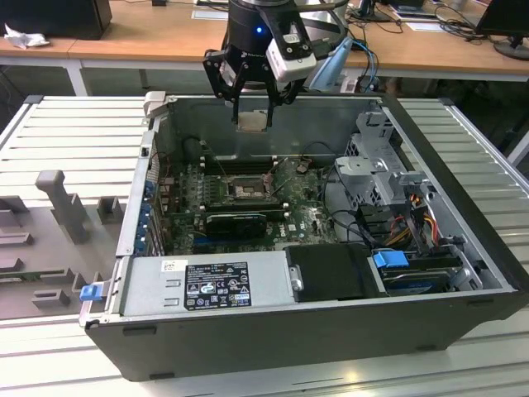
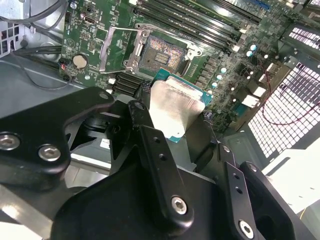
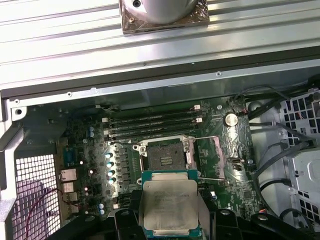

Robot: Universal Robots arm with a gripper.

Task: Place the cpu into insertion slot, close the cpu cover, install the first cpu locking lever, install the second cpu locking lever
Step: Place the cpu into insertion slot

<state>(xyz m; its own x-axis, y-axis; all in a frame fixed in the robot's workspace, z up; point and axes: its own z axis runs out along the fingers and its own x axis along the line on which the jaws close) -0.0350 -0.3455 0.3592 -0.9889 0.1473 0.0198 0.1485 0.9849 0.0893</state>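
Exterior view: gripper [image 1: 253, 112] clenched on cpu [image 1: 252, 121], hanging above far wall of open computer case [image 1: 331, 339]. Insertion slot [image 1: 246, 188] well below on green motherboard [image 1: 306, 219].
Second wrist view: cpu [image 2: 175, 107] held flat between black fingers [image 2: 142, 125]; slot [image 2: 159, 56] bare, cpu cover [image 2: 116, 47] swung open beside it.
First wrist view: memory slots [image 3: 150, 122] just beyond slot [image 3: 162, 155]; cpu [image 3: 169, 207] apart from it.

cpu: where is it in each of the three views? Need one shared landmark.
Exterior view: cpu held in the tool, above the open case.
First wrist view: cpu in the foreground, insertion slot beyond it.
Second wrist view: cpu in the foreground, near the slot.
Shared landmark: the insertion slot.
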